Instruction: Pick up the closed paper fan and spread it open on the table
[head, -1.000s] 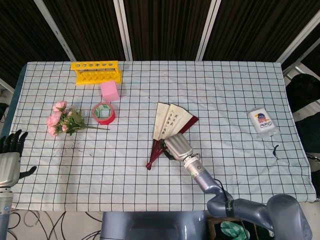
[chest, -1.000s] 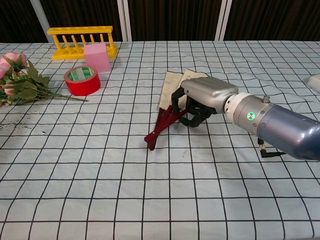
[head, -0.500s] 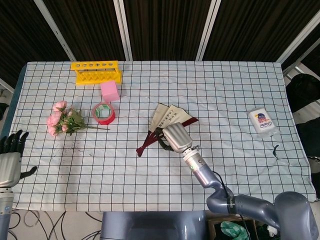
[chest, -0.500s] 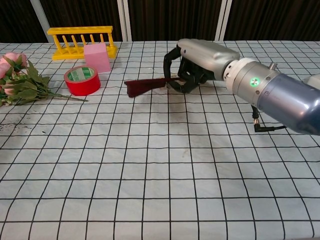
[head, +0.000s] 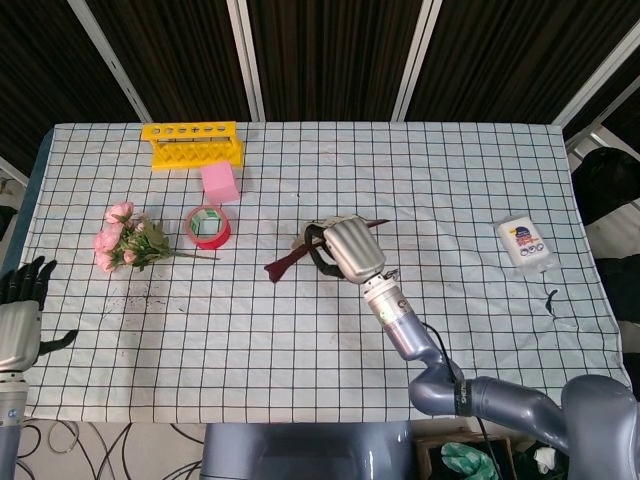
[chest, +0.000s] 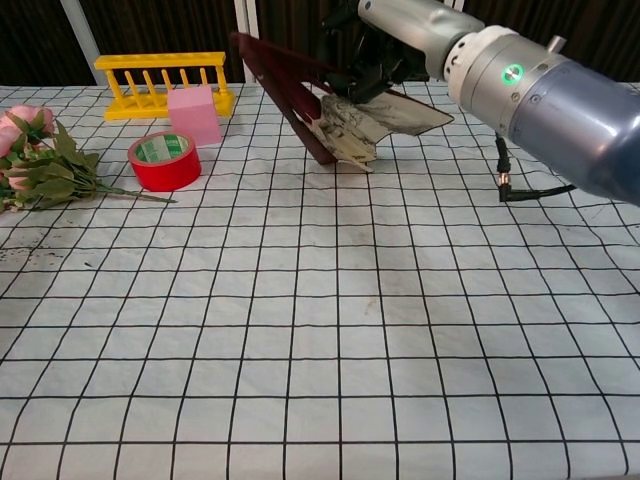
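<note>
We see the right hand (chest: 385, 40) grasping the fan (chest: 345, 115), its dark fingers curled around the fan near where the ribs meet. In the chest view the fan hangs in the air above the table (chest: 300, 330), under and to the left of the hand, touching nothing else. It is only partly spread: dark red ribs spread apart in a V from their joined end at the upper left, while a creased wedge of cream paper with dark writing droops below the hand, edged by another dark red rib pointing right. In the head view the hand (head: 350, 250) covers most of the fan (head: 285, 264), and the red rib end sticks out to the left, a thin dark rib tip to the right and a bit of cream paper at the top.

The left hand (head: 22, 305) is at the table's left edge, holding nothing, its black fingers spread.

The table is covered by a white cloth printed with a black grid. On it lie a bunch of pink flowers (chest: 35, 160) with green leaves, a roll of red tape (chest: 163, 160), a pink block (chest: 194, 114) and a yellow rack (chest: 162, 80) with round holes. Far to the right, seen from the head, lies a small white packet (head: 525, 242).
</note>
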